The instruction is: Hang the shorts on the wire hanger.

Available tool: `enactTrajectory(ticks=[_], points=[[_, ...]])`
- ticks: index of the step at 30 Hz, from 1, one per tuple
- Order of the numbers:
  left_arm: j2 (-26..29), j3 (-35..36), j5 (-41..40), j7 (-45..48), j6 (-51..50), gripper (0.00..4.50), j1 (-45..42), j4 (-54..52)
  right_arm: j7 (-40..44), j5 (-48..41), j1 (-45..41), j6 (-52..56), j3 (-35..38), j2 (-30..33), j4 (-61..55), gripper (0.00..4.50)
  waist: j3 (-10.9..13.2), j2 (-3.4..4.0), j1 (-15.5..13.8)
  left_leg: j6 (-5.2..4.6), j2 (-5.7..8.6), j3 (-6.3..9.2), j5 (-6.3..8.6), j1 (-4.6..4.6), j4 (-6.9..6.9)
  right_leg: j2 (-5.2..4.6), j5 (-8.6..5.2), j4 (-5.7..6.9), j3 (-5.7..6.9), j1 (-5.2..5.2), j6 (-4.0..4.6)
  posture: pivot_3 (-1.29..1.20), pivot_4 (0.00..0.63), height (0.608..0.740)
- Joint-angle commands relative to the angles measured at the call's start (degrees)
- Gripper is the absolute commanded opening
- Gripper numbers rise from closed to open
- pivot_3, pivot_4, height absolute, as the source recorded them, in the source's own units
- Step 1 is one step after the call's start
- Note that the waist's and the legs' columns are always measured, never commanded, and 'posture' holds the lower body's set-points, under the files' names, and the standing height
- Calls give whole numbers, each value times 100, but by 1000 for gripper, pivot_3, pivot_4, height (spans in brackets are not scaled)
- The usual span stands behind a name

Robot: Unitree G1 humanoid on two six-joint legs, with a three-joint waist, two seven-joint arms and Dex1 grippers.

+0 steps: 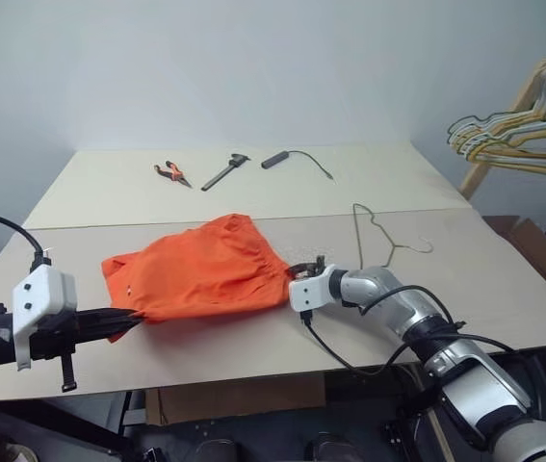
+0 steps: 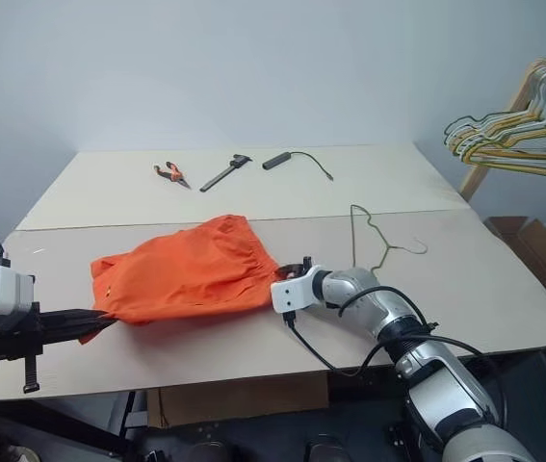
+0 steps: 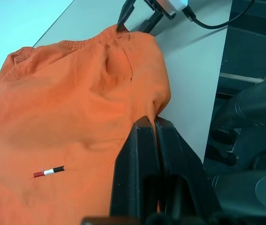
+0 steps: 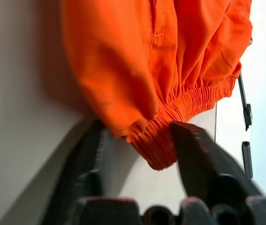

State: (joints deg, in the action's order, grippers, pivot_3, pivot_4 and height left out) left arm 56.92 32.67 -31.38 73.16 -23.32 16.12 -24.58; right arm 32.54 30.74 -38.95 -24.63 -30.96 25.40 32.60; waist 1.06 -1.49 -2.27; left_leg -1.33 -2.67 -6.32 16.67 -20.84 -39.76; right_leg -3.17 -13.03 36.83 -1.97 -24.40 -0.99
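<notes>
We saw a pale counter, orange shorts lying mid-counter, a wire hanger beside them, pliers, a black tool and a cabled stick farther back

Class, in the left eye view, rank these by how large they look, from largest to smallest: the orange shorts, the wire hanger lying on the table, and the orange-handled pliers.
1. The orange shorts, by far the largest.
2. The wire hanger, thin but long.
3. The orange-handled pliers, smallest, though they lie farther from the camera, which shrinks them somewhat.
</notes>
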Motion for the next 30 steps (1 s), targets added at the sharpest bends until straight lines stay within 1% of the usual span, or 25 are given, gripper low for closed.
enactTrajectory(ticks=[1,3,4,8,11,15,18,20,22,24,26,27,28,29,30], points=[[83,-15,45,-28,101,0,-119,33,7,-21,-153,-61,95,-10,-69,768,0,0,12,0,-1,0,0,0,0,1,0,0,-1,0,0,170,0,740],[55,-136,125,-47,179,0,-166,131,41,-40,-143,-50,121,32,-129,91,0,0,10,0,-2,0,0,0,0,1,-1,0,-1,0,1,167,0,740],[42,-200,171,-61,221,0,-193,181,84,-71,-130,-34,143,58,-181,38,0,0,9,0,-2,-1,0,0,1,1,-1,0,-1,0,1,165,0,740],[21,-475,497,-189,473,0,-279,433,501,-220,66,29,242,359,-741,38,1,1,-11,0,-1,0,0,-2,1,0,-1,-1,-1,-1,0,163,0,740],[113,-671,948,-268,786,0,-236,697,1399,-679,516,459,442,918,-2022,38,1,1,-54,-1,0,1,1,-3,1,-1,-4,-4,0,0,-5,161,0,740],[162,-735,1133,-186,980,0,-171,877,2641,-1558,1190,1306,735,1745,-3773,38,2,0,-67,-7,0,3,8,-15,0,-3,-10,-9,2,-5,-13,149,0,740],[185,-864,1210,-123,1074,0,-177,964,3211,-2132,1536,1765,880,2149,-4626,38,3,-2,-46,-8,-2,4,9,-10,0,-3,-11,-9,3,-3,-13,137,0,740],[176,-1006,1206,-94,1132,0,-249,982,3436,-2429,1624,2071,947,2240,-4945,38,4,-5,-19,-8,-7,2,10,1,0,-2,-20,-7,4,3,-9,130,0,740],[110,-1341,1264,-219,1120,0,-628,1061,3355,-2520,1399,2617,1005,1996,-4884,38,6,-9,-15,-8,-9,2,10,10,0,-1,-46,-4,4,9,-11,123,0,740],[-15,-1736,1535,-603,1095,0,-1219,1261,3204,-2492,1019,2999,1067,1714,-4599,38,6,-9,-18,-7,-10,-2,9,31,-2,0,-52,6,3,20,-6,122,0,740],[-267,-2204,1980,-1266,848,0,-2247,1684,2949,-2566,349,3715,1219,1216,-4053,38,11,-14,-29,-7,-6,-6,9,49,-3,0,-53,17,-2,30,-8,118,0,740],[-439,-2399,2157,-1599,708,0,-2911,1971,2651,-2531,-101,3954,1315,890,-3607,38,11,-17,-41,-5,-6,-7,8,50,-3,2,-50,20,-3,31,-7,114,0,740],[-665,-2555,2389,-2027,704,0,-3662,2377,2067,-2271,-612,3863,1363,575,-3012,38,11,-18,-55,0,-6,-7,4,46,-3,7,-24,22,-3,27,-21,115,0,740],[-846,-2662,2578,-2379,686,0,-4273,2761,1560,-2072,-1042,3830,1413,316,-2500,38,13,-19,-71,3,-5,-7,2,46,-2,9,-4,25,-2,28,3,116,0,740],[-1016,-2742,2798,-2770,695,0,-4852,3151,1011,-1930,-1493,3929,1517,50,-1970,38,11,-25,-85,9,-4,-5,-2,39,-2,12,-1,25,0,21,5,118,0,740]])
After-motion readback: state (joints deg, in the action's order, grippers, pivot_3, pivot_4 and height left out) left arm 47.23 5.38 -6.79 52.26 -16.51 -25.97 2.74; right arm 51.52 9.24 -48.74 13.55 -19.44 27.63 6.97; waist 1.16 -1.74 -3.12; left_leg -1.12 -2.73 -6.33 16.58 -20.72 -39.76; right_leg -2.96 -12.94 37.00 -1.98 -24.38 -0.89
